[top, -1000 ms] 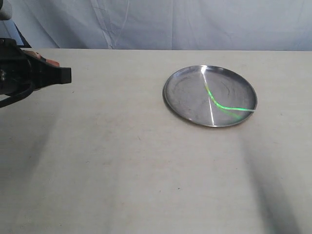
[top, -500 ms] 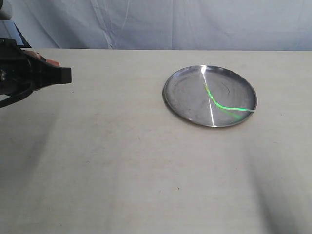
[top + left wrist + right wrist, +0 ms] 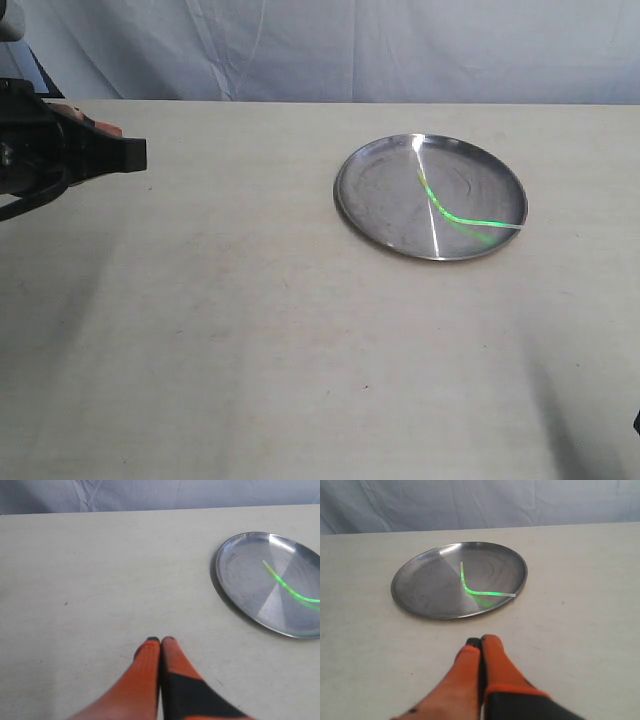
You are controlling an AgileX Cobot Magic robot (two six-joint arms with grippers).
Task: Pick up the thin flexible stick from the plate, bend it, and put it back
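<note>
The plate (image 3: 380, 195) is a round shiny silver dish lying right of the table's middle. On it rests the thin flexible stick (image 3: 447, 213), glowing green and bent in a shallow elbow, one pale tip at the plate's right rim. Nothing touches it. My left gripper (image 3: 161, 640) is shut and empty, orange fingers pressed together over bare table, well to the left of the plate (image 3: 245, 575) and stick (image 3: 282, 582). My right gripper (image 3: 481, 641) is also shut and empty, a short way from the plate's (image 3: 425, 585) rim, pointing toward the stick (image 3: 485, 593).
The pale tabletop (image 3: 250, 330) spreads wide around the plate. A blue-grey cloth backdrop (image 3: 350, 50) hangs behind the table's far edge. The left arm's dark body (image 3: 60, 155) sits at the far left of the exterior view.
The plate, the stick and the left arm have not moved. A small dark sliver now shows at the exterior view's lower right edge.
</note>
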